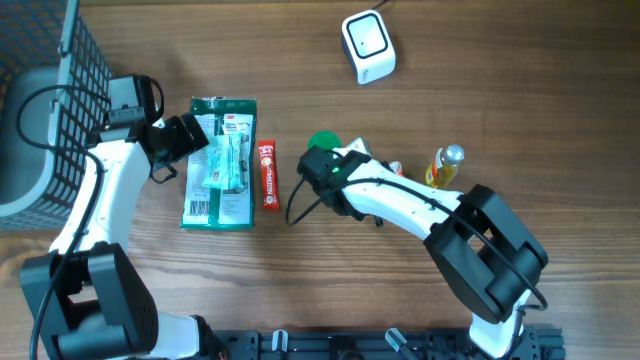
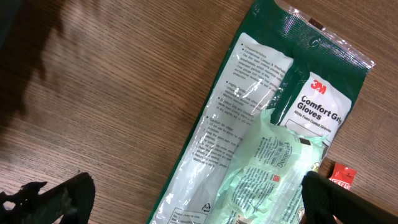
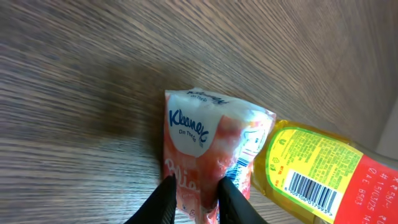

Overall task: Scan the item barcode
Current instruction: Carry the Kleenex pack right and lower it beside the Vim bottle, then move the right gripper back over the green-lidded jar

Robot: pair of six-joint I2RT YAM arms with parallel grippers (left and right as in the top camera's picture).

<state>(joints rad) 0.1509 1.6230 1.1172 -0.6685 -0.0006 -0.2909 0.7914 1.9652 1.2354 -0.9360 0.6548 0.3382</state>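
A pink and white Kleenex tissue pack lies on the wooden table. My right gripper has its fingers narrowly apart just above the pack's near end. A yellow bottle with a barcode label lies against the pack's right side. The white scanner stands at the far side of the table. My left gripper hangs wide open over a green 3M gloves packet, with a pale green tissue packet on top of it. It holds nothing.
A red stick sachet lies right of the gloves packet. A green round object sits by the right gripper. A grey wire basket fills the far left corner. The yellow bottle lies right of centre.
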